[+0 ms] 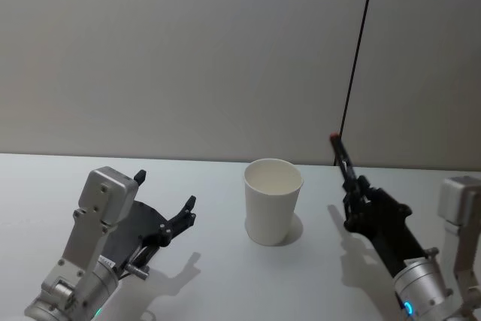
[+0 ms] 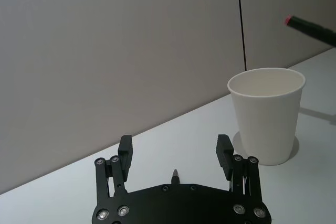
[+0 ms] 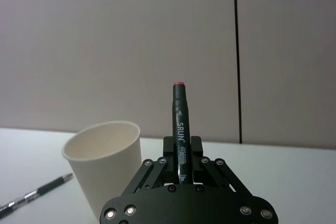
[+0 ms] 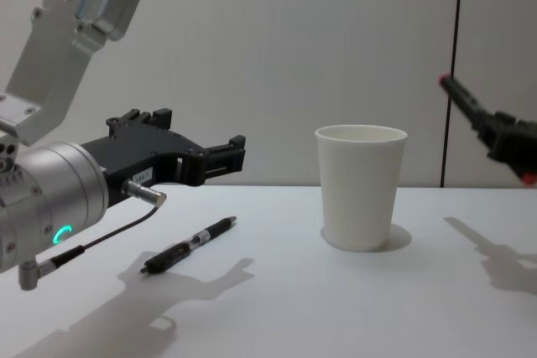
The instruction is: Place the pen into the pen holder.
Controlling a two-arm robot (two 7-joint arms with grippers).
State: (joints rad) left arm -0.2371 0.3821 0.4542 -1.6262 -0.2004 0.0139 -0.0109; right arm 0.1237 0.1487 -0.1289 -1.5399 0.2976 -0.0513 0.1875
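While the right gripper (image 1: 352, 187) hangs over the table (image 1: 225, 283) on the robot's right, we see its two fingers pressed together on a black marker pen (image 1: 342, 157), gripping it low on the barrel. From the head camera the pen's long axis runs up and away from the robot, with the red end at the top and a slight lean left toward the paper cup (image 1: 272, 202). From the chest camera the marker pen (image 4: 461, 96) slants the same way out of the right gripper (image 4: 502, 138). Its red tip points up and left, higher than the rim of the cup (image 4: 361, 186) and well to the right of it, touching nothing. In the right wrist view the marker pen (image 3: 180, 116) stands straight out from between the fingers of the right gripper (image 3: 181, 149), red end farthest out, with white lettering running along the barrel.

We find the cup (image 3: 107, 169) upright on the table (image 4: 352, 316) between the two arms, mouth up.

On the robot's left, the left gripper (image 1: 165, 190) hovers above the table with its fingers spread wide and nothing between them. In its own wrist view the left gripper (image 2: 175, 146) faces the wall, and the cup (image 2: 266, 116) stands off to one side beyond it.

Below the left gripper (image 4: 197, 132) a ballpoint pen (image 4: 189, 246) lies flat on the table, left of the cup and apart from it, its tip toward the cup and its other end toward the robot.
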